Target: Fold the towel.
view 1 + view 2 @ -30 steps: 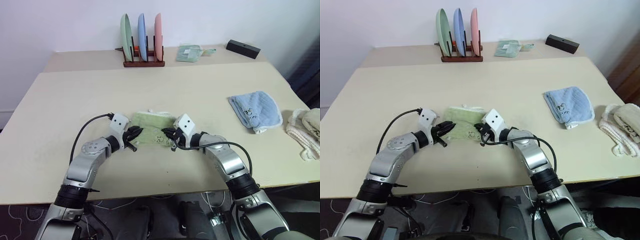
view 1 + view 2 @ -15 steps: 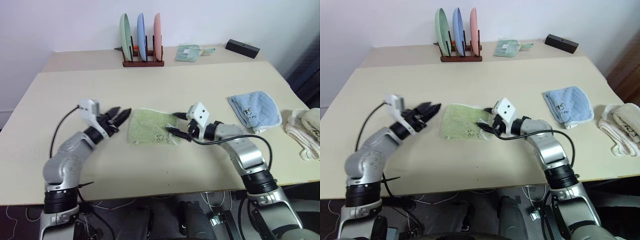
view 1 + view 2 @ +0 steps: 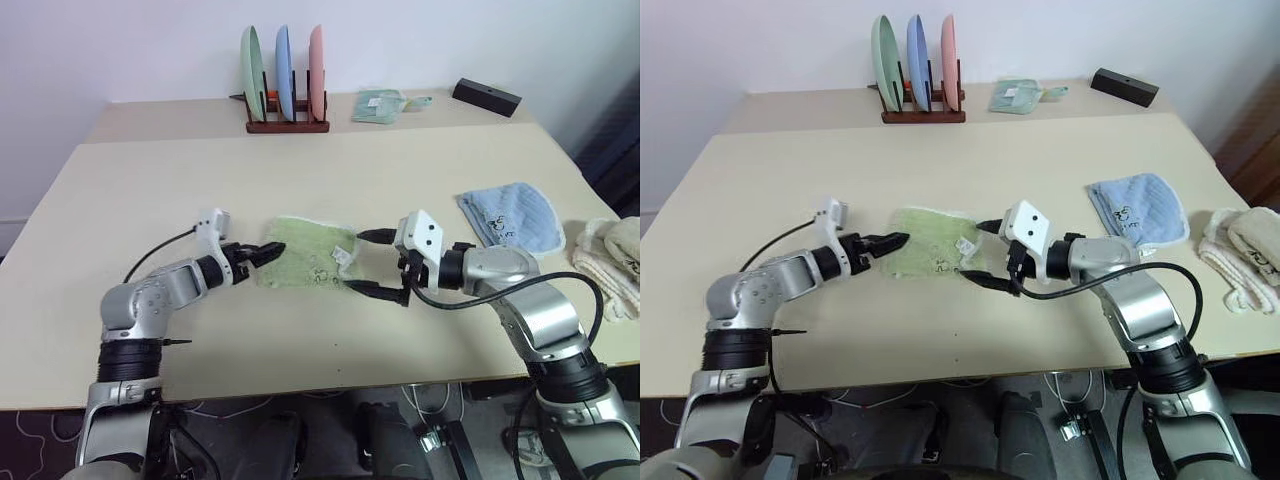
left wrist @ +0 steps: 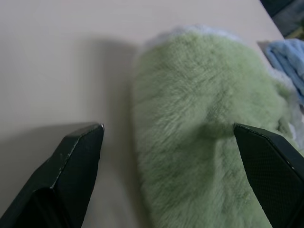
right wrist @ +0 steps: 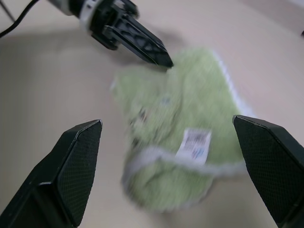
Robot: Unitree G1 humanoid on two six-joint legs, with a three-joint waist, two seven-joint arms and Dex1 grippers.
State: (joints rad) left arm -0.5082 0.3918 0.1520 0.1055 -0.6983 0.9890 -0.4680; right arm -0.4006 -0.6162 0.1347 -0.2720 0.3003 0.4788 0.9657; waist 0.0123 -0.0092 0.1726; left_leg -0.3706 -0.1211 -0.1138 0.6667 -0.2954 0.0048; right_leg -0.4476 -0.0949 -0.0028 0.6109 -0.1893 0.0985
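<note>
Both arms reach forward over the worktop with elbows bent outward, forearms angling inward so the two grippers face each other. The left gripper (image 3: 262,250) points forward and toward the right at a slight downward tilt, its jaws spread apart, as the left wrist view shows with one black finger (image 4: 71,166) at each side. The right gripper (image 3: 372,262) points toward the left, also tilted a little down, hanging above the worktop with its jaws spread wide, one finger (image 3: 374,236) above and farther back than the other, nothing between them.
</note>
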